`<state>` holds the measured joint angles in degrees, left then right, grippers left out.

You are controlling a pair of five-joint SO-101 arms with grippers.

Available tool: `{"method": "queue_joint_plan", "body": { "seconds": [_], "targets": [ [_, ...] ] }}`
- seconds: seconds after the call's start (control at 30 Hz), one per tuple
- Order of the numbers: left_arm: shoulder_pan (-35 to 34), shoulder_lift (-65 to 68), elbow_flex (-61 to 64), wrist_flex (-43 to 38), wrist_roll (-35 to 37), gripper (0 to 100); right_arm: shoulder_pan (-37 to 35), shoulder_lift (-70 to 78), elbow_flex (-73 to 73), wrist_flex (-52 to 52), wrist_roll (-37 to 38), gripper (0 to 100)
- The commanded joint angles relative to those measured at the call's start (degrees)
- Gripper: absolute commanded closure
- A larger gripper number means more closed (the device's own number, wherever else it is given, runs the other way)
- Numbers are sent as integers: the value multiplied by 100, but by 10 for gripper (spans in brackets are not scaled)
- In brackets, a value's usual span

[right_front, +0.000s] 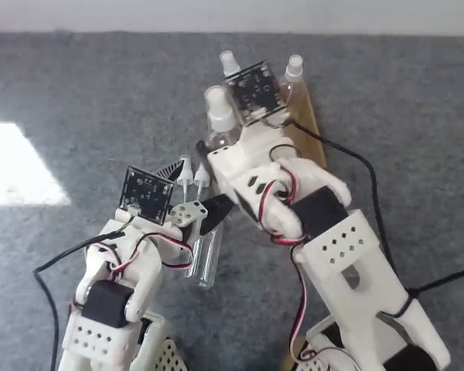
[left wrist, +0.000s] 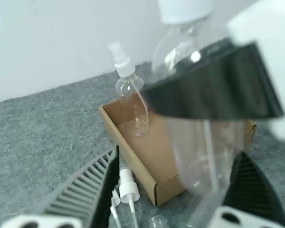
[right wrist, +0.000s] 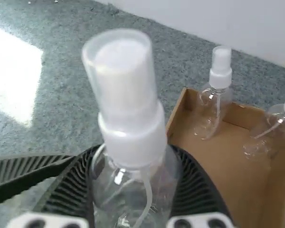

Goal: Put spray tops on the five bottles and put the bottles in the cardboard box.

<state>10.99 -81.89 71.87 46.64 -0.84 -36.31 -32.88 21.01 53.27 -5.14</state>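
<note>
Looking down over the grey table [right_front: 77,85], I see a bright patch of light [right_front: 11,166] at the far left. To its right is my left gripper [right_front: 201,215]; its fingers [left wrist: 85,190] are spread wide and have hold of nothing. Just beside it lies an uncapped bottle [right_front: 205,259] on its side on the table, clear and empty. A little farther away, two loose spray tops [right_front: 187,174] lie side by side, their tubes pointing toward the near edge. Right of them, my right gripper [right wrist: 133,156] has its fingers [right wrist: 71,185] closed around the body of a capped bottle [right_front: 220,116], which stands upright in the grip with its white spray top above the fingers. This bottle is just beside the left wall of the cardboard box [right_front: 313,124]. The box is open-topped, and part of it is hidden under the right arm in the high view. Inside it stand two more capped bottles, one toward the far left corner [right_front: 230,62] and one toward the far right [right_front: 294,68], both upright and clear with white tops.
</note>
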Motion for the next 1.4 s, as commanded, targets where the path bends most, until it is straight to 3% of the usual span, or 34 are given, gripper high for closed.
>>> {"method": "queue_joint_plan", "body": {
  "seconds": [0.0,0.13,0.3,0.43,0.6,0.83,1.03,1.37],
  "targets": [
    [-290,88,-31,-202,-193,663,497,-295,-26,-356,114,993],
    [-897,79,-13,-97,-378,663,875,110,35,-1218,431,993],
    [-2444,79,101,396,-440,663,1174,1200,62,-2774,448,993],
    [-3270,79,585,211,-413,668,1253,2097,62,-3802,431,993],
    [-3358,70,1147,-299,-422,723,1244,3116,176,-5007,431,993],
    [-3341,70,1200,-343,-413,723,1244,3881,545,-6193,431,993],
    [-3147,35,1297,-352,-440,723,1182,3952,1046,-6703,-9,993],
    [-3077,35,1314,-352,-448,722,919,4382,1363,-7512,-18,993]
  ]
}}
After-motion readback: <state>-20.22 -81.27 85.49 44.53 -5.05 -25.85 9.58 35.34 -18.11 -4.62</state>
